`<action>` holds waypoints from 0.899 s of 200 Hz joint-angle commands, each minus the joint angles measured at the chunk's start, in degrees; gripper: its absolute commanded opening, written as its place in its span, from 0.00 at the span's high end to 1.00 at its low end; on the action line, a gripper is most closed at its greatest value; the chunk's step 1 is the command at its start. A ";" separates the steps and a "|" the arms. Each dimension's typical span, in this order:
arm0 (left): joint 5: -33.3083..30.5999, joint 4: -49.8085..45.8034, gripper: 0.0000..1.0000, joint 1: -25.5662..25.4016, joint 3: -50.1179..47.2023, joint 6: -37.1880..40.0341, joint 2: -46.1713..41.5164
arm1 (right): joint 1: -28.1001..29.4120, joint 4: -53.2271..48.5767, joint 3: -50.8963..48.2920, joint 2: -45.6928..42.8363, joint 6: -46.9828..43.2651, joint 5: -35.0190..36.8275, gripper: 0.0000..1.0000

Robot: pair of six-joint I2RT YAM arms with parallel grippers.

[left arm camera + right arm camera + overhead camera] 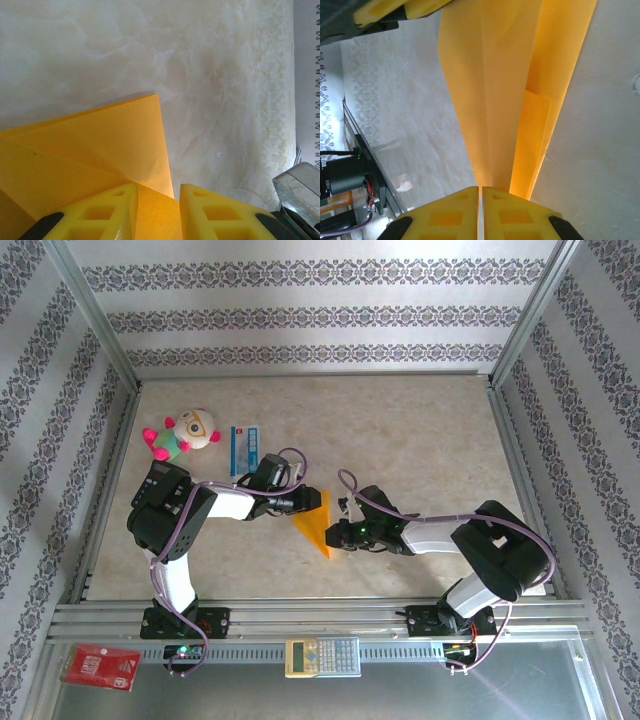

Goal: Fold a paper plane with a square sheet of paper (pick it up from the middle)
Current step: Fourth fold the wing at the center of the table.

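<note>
The orange-yellow sheet of paper [317,525], folded into a pointed triangle shape, lies mid-table between the two arms. My left gripper [305,502] is at its upper left edge. In the left wrist view the yellow fingers [95,215] stand apart over the paper [100,145], which shows through the gap at my left gripper [157,186]. My right gripper [345,532] comes in from the right. In the right wrist view its fingertips are closed to a thin slit at my right gripper [480,188], with the folded paper [500,90] running into them. A left finger [395,10] shows at the top.
A plush toy [185,435] and a blue-and-white packet [244,450] lie at the back left. A calculator [322,656] and a red packet [100,667] rest on the metal ledge in front of the arm bases. Patterned walls enclose the table.
</note>
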 commanded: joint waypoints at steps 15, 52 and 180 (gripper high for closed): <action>-2.34 -5.50 0.70 1.08 -2.10 1.18 0.94 | -0.23 1.60 0.28 1.07 -1.21 1.44 0.89; -2.20 -5.38 0.70 1.14 -2.16 1.19 0.79 | -0.27 2.62 0.10 1.99 -0.86 1.48 0.89; -2.45 -5.47 0.70 1.12 -2.27 1.12 0.79 | 0.71 4.15 0.25 3.61 0.44 1.75 0.89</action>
